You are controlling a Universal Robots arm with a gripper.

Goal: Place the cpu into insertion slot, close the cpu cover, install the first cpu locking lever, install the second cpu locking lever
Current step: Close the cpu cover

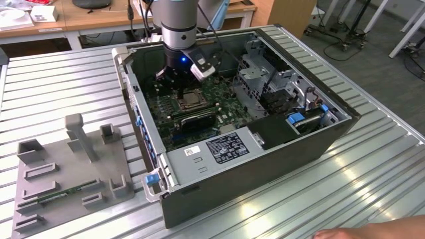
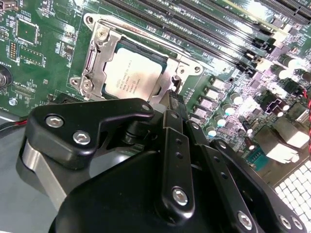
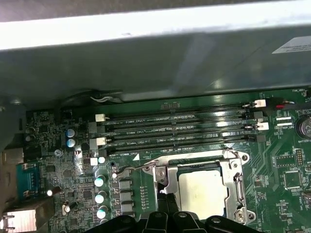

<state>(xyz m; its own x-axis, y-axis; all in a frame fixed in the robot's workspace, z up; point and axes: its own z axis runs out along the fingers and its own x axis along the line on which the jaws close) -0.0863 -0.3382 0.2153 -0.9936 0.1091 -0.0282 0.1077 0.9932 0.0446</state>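
The cpu (image 2: 131, 75) (image 3: 201, 189) lies flat in the insertion slot (image 1: 189, 101) on the green board, its silvery top showing. The cpu cover (image 2: 95, 63) (image 3: 238, 179) lies down around it as a metal frame. A thin wire locking lever (image 3: 127, 168) sticks out sideways from one corner of the socket. My gripper (image 1: 180, 87) (image 2: 174, 97) (image 3: 167, 201) hangs low inside the computer case. Its black fingers are pressed together at the socket's edge beside that lever. Nothing shows between the fingers.
Long memory slots (image 3: 180, 128) run beside the socket, and the case wall (image 3: 146, 58) rises past them. A drive cage (image 1: 262, 74) and power supply (image 1: 219, 149) crowd the case. A grey parts fixture (image 1: 66, 164) stands at the exterior view's left. A hand (image 1: 371, 231) rests at the table's near edge.
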